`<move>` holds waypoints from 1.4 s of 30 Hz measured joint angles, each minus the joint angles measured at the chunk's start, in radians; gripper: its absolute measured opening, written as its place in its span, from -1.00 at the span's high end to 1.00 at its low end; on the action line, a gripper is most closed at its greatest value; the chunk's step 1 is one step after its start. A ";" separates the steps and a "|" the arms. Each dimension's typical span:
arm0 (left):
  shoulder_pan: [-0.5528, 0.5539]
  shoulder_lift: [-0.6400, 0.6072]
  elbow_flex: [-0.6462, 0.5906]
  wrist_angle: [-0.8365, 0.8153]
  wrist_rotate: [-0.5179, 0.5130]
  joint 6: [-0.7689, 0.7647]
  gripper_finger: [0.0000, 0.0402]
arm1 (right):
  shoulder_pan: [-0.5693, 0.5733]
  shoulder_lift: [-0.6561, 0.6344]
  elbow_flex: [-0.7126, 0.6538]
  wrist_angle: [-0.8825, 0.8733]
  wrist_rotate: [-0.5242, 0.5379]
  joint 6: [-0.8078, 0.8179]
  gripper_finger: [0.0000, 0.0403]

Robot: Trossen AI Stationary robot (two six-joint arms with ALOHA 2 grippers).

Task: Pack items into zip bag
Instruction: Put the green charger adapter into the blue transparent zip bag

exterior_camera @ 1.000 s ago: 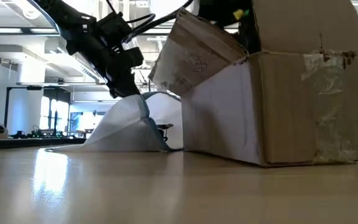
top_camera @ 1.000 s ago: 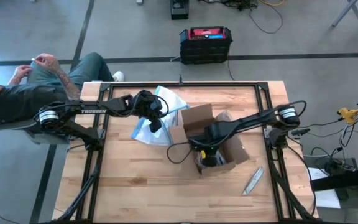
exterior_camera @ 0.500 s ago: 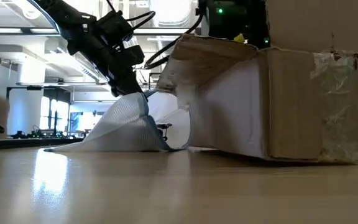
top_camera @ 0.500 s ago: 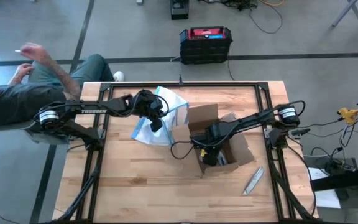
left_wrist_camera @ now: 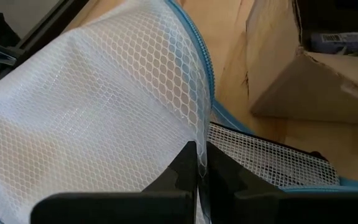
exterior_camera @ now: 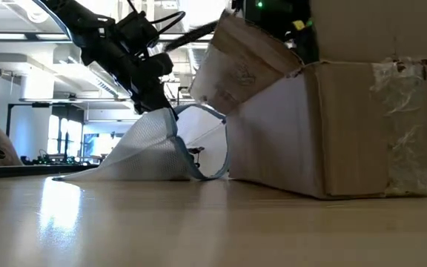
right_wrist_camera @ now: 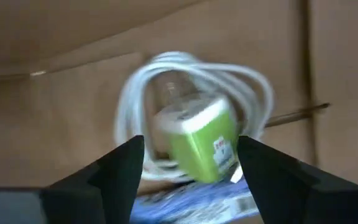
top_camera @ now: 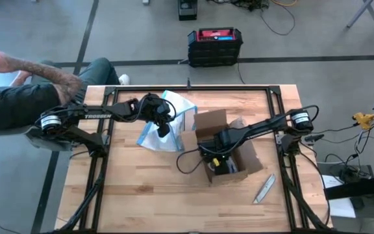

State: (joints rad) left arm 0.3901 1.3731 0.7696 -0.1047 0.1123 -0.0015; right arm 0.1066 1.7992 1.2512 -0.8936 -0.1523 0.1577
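White, coiled cable with a green-and-white plug body (right_wrist_camera: 194, 140) is what I see dead ahead of my right gripper (right_wrist_camera: 191, 168), lying on the cardboard floor of the box; a blue-printed packet sits just under it. My right fingers are spread wide, one on each side of the coil, and I see no contact with it (the view is blurred, so I can't make out finer detail). From above, the right gripper (top_camera: 218, 164) is down inside the open brown cardboard box (top_camera: 245, 159), which stands on the wooden table (top_camera: 141, 195) right of centre with its flaps splayed.

Left of the box, touching or nearly touching one flap, is the zip bag (top_camera: 167, 123), a white mesh-faced pouch with a blue edge. My left gripper (top_camera: 161, 125) has its fingers pressed together on the bag's upper edge, right by the blue zip strip, and holds that side lifted. In the left wrist view the mesh (left_wrist_camera: 104, 99) is pinched between both dark fingers (left_wrist_camera: 188, 165), with the blue zip line running past them. From table height the bag (exterior_camera: 154, 152) stands tented, its mouth curving open toward the box (exterior_camera: 347, 126).

A slim grey tool (top_camera: 263, 188) lies on the table near the box's right corner, apart from both arms. A person (top_camera: 18, 97) sits beyond the table's left edge, one arm raised.
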 joint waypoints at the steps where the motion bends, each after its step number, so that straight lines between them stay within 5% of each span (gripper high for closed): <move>1: 0.000 0.000 0.000 0.000 0.000 -0.005 1.00 | 0.000 0.002 -0.005 0.004 0.020 0.000 -0.25; 16: 0.000 0.000 0.000 0.018 0.000 -0.008 1.00 | 0.000 0.065 -0.084 0.136 0.071 -0.052 -0.37; 21: 0.000 0.000 0.000 0.018 0.000 -0.008 1.00 | 0.000 0.079 -0.068 0.129 0.070 -0.075 -0.18; 29: 0.000 0.000 0.000 0.021 0.000 -0.008 1.00 | -0.003 0.072 0.029 -0.008 0.065 -0.080 0.39; 42: 0.006 -0.009 0.081 -0.043 -0.023 0.015 1.00 | -0.012 0.054 0.341 -0.240 0.127 -0.084 0.39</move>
State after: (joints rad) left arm 0.3965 1.3642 0.8507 -0.1476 0.0897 0.0132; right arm 0.0946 1.8529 1.5919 -1.1335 -0.0249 0.0740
